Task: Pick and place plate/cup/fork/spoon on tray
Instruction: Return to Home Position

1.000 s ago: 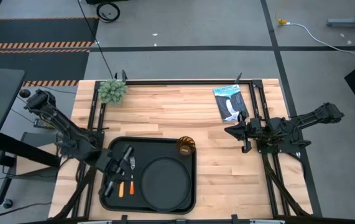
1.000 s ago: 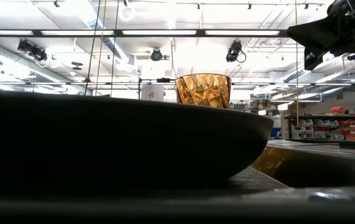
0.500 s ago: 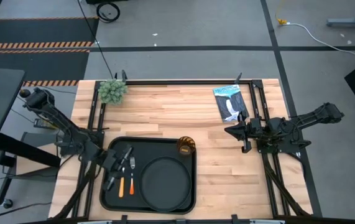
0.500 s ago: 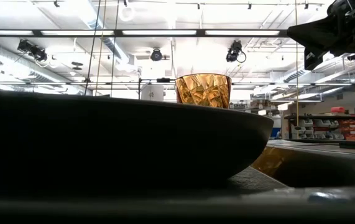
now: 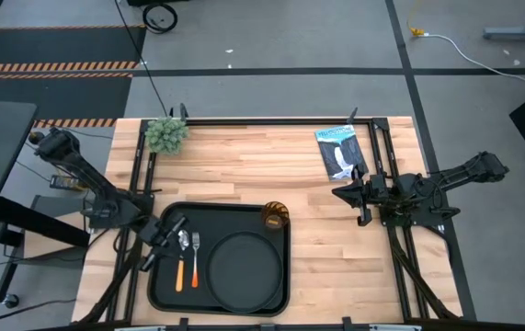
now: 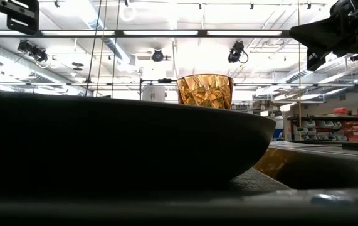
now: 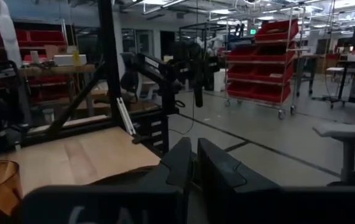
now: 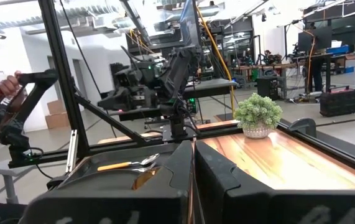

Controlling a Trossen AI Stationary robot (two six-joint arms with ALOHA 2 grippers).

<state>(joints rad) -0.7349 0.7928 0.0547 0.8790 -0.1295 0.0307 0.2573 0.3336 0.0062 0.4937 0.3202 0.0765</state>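
Note:
The black tray (image 5: 221, 219) lies at the table's near left. On it rest the round black plate (image 5: 244, 269), the amber cup (image 5: 273, 217) at its far right corner, and the spoon (image 5: 180, 257) and the fork (image 5: 195, 256) side by side, left of the plate. My left gripper (image 5: 172, 226) is shut and empty above the tray's left part, just left of the spoon and fork, and points toward the table's right. My right gripper (image 5: 338, 194) is shut and empty, hovering right of the table's middle. In the low view the cup (image 6: 205, 91) shows behind the plate (image 6: 103, 138).
A small potted plant (image 5: 166, 134) stands at the far left corner. A blue and white packet (image 5: 339, 152) lies at the far right. Black frame bars run along the table's left (image 5: 138, 175) and right (image 5: 382, 156) sides. Bare wood lies between the tray and the right arm.
My left gripper has drawn back toward the table's left edge and risen, uncovering the spoon and fork; it now shows at the low view's top left. The spoon, fork, plate and cup have stayed in place.

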